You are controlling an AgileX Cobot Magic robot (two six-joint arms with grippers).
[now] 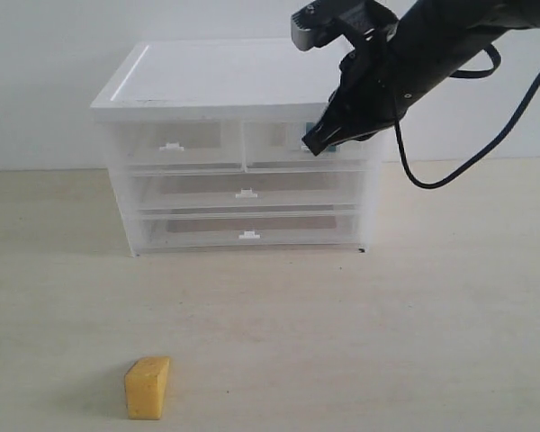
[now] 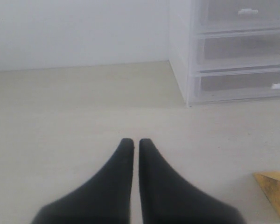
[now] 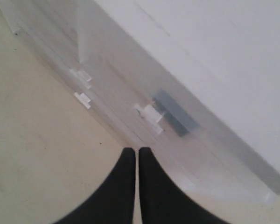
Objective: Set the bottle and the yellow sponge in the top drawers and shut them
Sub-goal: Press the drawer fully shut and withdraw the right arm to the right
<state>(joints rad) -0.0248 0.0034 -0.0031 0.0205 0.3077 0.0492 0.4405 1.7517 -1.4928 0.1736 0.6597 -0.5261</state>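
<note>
The yellow sponge lies on the table well in front of the cabinet, also at the edge of the left wrist view. The bottle shows only as a teal-blue patch behind the translucent front of the top right drawer, beside its white handle. My right gripper is shut and empty, its tips at that drawer's front. The top left drawer sits flush. My left gripper is shut and empty, well above the table, short of the sponge; the exterior view does not show it.
The white cabinet stands at the back against a pale wall, with two full-width drawers under the top pair. A black cable hangs from the right arm. Bare table lies between the cabinet and the sponge.
</note>
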